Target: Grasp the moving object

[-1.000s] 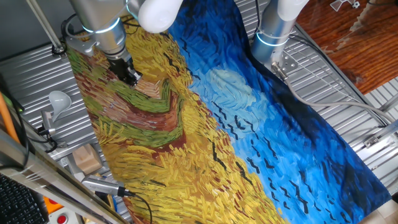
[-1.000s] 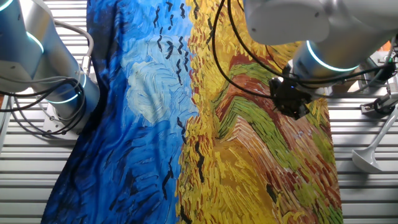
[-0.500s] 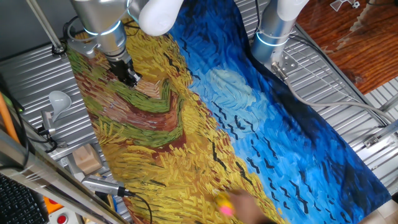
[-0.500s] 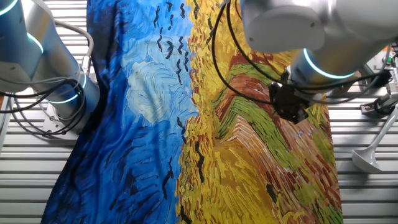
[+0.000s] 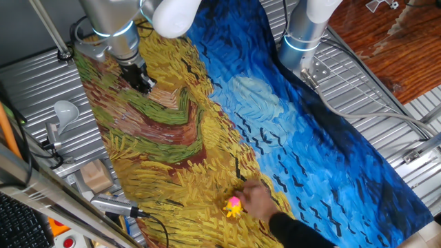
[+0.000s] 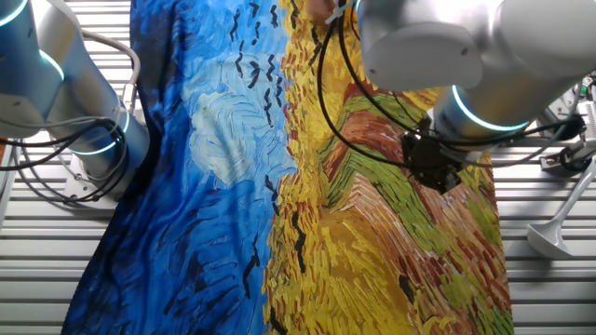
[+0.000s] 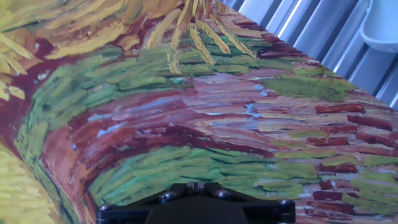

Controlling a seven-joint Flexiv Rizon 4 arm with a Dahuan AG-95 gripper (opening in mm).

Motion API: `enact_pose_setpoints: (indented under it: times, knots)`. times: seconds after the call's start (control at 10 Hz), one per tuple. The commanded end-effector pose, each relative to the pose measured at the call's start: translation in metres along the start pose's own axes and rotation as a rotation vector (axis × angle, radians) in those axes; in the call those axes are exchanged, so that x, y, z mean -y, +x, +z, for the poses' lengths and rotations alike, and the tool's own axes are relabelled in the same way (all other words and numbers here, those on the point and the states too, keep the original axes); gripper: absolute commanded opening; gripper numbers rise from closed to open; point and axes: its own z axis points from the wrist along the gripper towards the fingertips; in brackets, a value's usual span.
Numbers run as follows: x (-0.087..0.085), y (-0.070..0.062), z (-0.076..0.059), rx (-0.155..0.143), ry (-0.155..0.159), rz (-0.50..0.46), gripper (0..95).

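The moving object (image 5: 233,206), a tiny toy with a pink top and yellow legs, sits on the yellow part of the painted cloth (image 5: 207,131) near the front edge. A person's hand (image 5: 258,199) is right beside it and touches it. My gripper (image 5: 144,85) hangs low over the green and brown strokes at the far left, far from the toy. It also shows in the other fixed view (image 6: 440,174). In the hand view its fingers (image 7: 193,186) are together with nothing between them. The toy is not in the hand view.
A second robot arm's base (image 5: 302,38) stands at the cloth's far edge. A white scoop (image 5: 65,110), a wooden block (image 5: 96,176) and a cabled tool (image 5: 114,207) lie on the slatted metal table (image 5: 372,89) left of the cloth.
A person's hand came in from the front edge and carried the toy further onto the cloth. My gripper shifted only slightly and stayed shut.
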Motion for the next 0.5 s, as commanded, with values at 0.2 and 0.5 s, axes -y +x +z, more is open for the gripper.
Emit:
enact_pose_setpoints:
  times: [0.2,0.5]
  knots:
    - [0.0030,0.0045,-0.0029,-0.002,0.000,-0.001,0.0]
    - [0.0014,0.0048,-0.0032,0.000,-0.007,0.017,0.0]
